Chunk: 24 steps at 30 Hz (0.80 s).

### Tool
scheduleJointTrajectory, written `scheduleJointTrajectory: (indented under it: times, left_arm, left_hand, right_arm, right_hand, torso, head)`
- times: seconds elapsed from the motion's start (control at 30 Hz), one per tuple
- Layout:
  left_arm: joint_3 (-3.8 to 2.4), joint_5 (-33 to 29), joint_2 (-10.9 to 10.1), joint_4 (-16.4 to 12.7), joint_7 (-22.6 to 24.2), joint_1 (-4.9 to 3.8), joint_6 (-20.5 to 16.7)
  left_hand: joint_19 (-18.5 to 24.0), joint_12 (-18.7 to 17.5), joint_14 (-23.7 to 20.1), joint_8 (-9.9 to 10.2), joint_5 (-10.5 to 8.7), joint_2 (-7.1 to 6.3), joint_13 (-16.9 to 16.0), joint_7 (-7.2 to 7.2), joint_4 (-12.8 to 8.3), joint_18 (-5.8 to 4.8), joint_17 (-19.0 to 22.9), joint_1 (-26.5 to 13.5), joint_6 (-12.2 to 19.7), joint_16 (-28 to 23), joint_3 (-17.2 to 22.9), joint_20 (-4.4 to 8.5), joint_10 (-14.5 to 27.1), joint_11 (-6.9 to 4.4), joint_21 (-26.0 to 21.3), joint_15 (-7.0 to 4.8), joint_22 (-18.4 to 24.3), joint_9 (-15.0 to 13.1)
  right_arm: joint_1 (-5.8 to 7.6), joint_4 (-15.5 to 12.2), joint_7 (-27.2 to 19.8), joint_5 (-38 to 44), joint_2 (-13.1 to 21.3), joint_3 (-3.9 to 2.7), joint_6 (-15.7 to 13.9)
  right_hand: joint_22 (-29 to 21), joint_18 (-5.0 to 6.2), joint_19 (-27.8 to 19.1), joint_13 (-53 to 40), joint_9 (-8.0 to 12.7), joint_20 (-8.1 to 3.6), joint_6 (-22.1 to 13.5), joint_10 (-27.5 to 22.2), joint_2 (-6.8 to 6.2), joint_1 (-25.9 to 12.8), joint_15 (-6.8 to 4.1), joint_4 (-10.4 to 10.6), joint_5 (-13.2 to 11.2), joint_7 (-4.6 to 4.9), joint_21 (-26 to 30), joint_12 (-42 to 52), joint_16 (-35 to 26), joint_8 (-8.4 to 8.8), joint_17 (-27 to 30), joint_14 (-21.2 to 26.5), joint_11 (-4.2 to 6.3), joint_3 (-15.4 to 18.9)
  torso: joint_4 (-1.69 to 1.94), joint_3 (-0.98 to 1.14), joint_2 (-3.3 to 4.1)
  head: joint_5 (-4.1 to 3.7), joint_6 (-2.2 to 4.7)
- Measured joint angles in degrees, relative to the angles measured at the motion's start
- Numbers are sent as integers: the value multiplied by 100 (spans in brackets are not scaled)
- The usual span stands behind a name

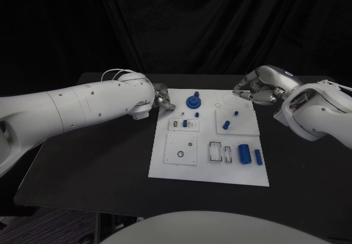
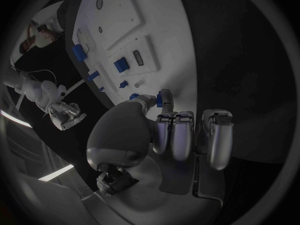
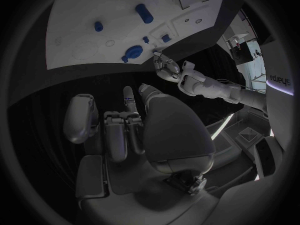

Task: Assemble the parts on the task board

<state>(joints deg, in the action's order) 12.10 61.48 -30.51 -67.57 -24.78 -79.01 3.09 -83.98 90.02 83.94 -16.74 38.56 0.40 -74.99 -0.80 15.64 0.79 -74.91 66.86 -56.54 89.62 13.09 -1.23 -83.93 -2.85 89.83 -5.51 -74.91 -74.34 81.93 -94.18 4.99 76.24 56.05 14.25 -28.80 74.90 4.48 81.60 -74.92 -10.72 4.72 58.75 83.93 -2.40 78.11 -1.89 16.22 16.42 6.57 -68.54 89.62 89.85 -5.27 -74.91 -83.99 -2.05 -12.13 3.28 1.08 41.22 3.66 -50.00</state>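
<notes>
The right robot hand (image 3: pixel 134 130) is rising from the circle's base, its fingers (image 3: pixel 115 137) curling inward with nothing between them, hovering above the dark bench (image 3: pixel 75 92). Beyond it the white board (image 3: pixel 106 25) is lying flat on the bench. A blue gear-like part (image 3: pixel 133 51) is sitting near the board's closer edge, with a small blue peg (image 3: pixel 98 26) and a blue cylinder (image 3: pixel 144 13) lying farther in. Two small blue pieces (image 3: pixel 164 38) are sitting side by side, at about three o'clock from the gear. The left robot hand (image 3: pixel 166 67) is hanging just off the board's edge beside the gear, fingers loosely curling, on its white arm (image 3: pixel 219 90).
</notes>
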Motion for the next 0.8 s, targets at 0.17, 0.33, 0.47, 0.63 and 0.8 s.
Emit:
scheduleJointTrajectory:
  times: [0.17,0.33,0.47,0.63,0.8]
  left_arm:
    - [0,0,-202,-327,35,0,-140]
    - [0,-26,-444,-736,37,0,-249]
    - [0,-152,-620,-1051,17,0,-309]
    - [0,-259,-808,-1390,-30,0,-356]
    - [0,-306,-937,-1615,-85,-1,-405]
  left_hand:
    - [0,0,0,0,0,-54,0,19,0,0,0,-7,-19,0,48,0,0,0,0,0,0,-11]
    - [-22,0,0,0,-31,-115,0,20,19,0,0,-68,-60,0,129,22,-13,-13,0,0,0,-16]
    - [-22,0,22,0,-106,-137,0,20,24,1,0,-46,-60,0,166,22,-22,-22,0,-22,0,-16]
    - [0,0,22,0,-224,-174,0,20,48,0,0,-83,-60,0,190,44,-22,-21,0,-22,0,-16]
    - [1,0,22,0,-440,-197,0,-1,72,0,0,-106,-80,0,245,43,-22,-22,0,-22,0,-16]
  right_arm:
    - [-1,-5,10,0,26,0,9]
    - [-1,-7,26,0,47,0,19]
    - [-2,-8,37,0,53,0,24]
    - [-2,-9,47,0,54,0,28]
    - [-2,-10,55,0,58,0,31]
  right_hand:
    - [0,0,0,0,0,0,0,0,0,0,0,14,0,0,0,0,0,0,0,0,0,-14]
    - [1,0,0,1,-1,0,0,0,0,0,0,14,0,0,0,0,0,0,0,0,0,-14]
    - [5,0,0,1,0,0,0,0,0,0,0,14,0,0,0,0,0,0,0,0,0,-14]
    - [4,0,0,1,-1,0,0,0,0,0,0,-2,-1,0,32,0,0,0,0,0,0,-30]
    - [4,0,0,1,-1,0,0,0,0,0,0,-2,-1,0,32,1,0,0,0,0,0,-30]
  torso:
    - [2,0,1]
    - [3,-1,-1]
    - [3,-1,-2]
    - [7,-2,-3]
    - [16,-2,-7]
  head:
    - [-8,0]
    - [-4,0]
    - [2,0]
    - [3,0]
    - [-8,0]
